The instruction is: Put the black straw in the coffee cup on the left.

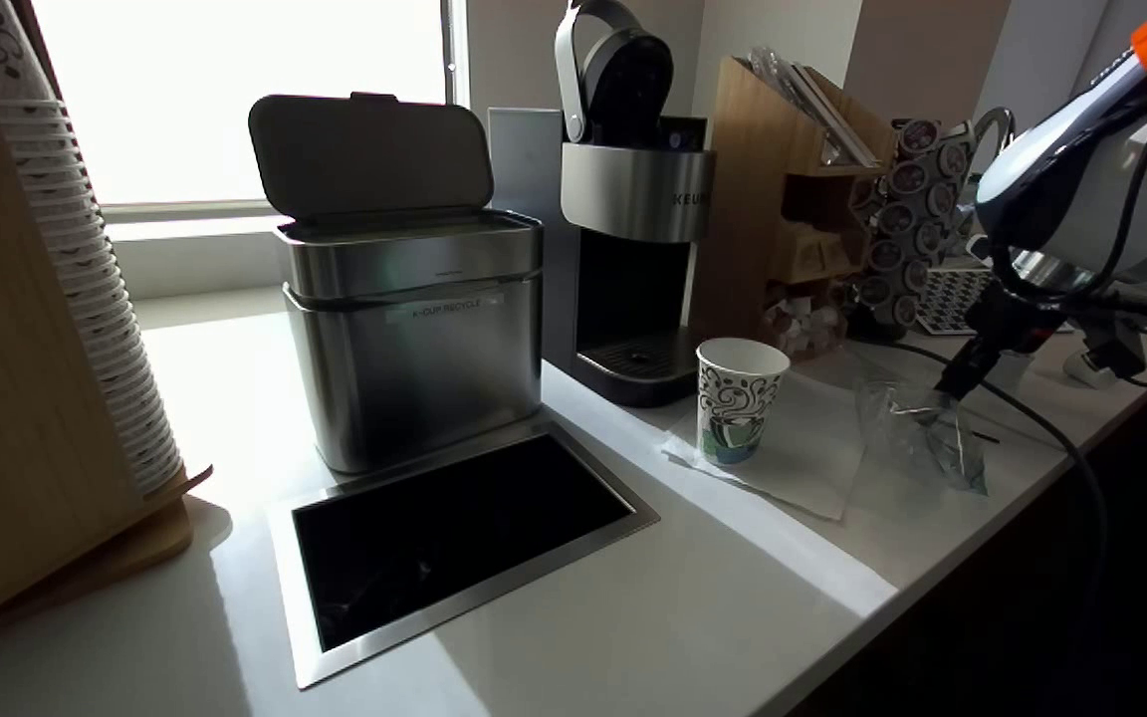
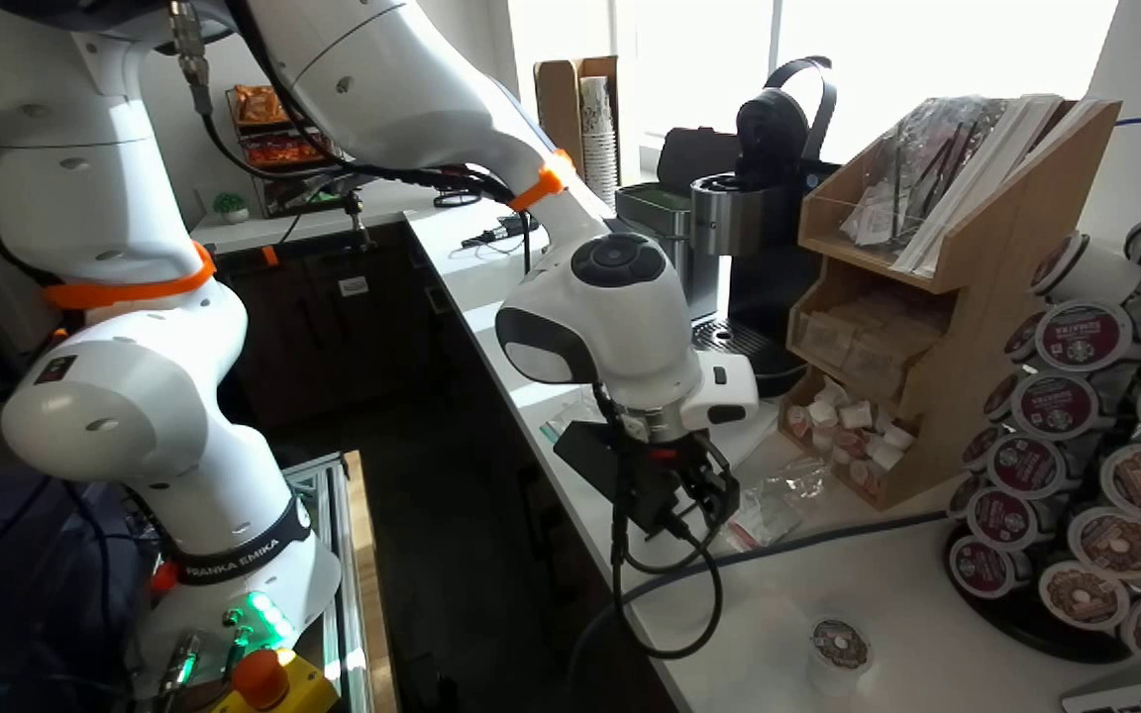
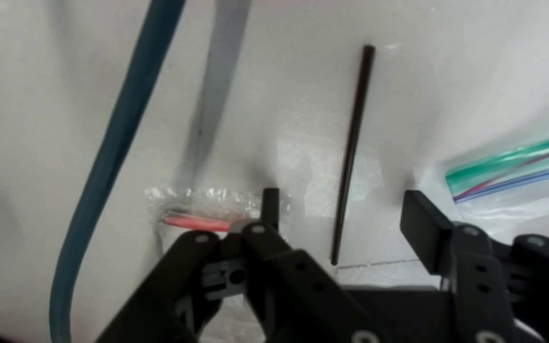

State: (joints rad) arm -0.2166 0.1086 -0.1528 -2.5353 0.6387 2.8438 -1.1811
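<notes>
Black in the wrist view, one straw [image 3: 351, 145] lies on the counter [image 3: 293, 85] between the well-parted, empty jaws of one gripper [image 3: 342, 213]; picking and inserting seem to remain. In an exterior view one coffee cup [image 1: 739, 406] stands left of both, no straw above its rim. In an exterior view one arm [image 2: 638, 322] seems to hide it.

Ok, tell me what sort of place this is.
Most likely a coffee station, perhaps in an office break room: there is a Keurig coffee machine, a steel bin labelled K-Cup Recycle and a tower of coffee pods.
</notes>
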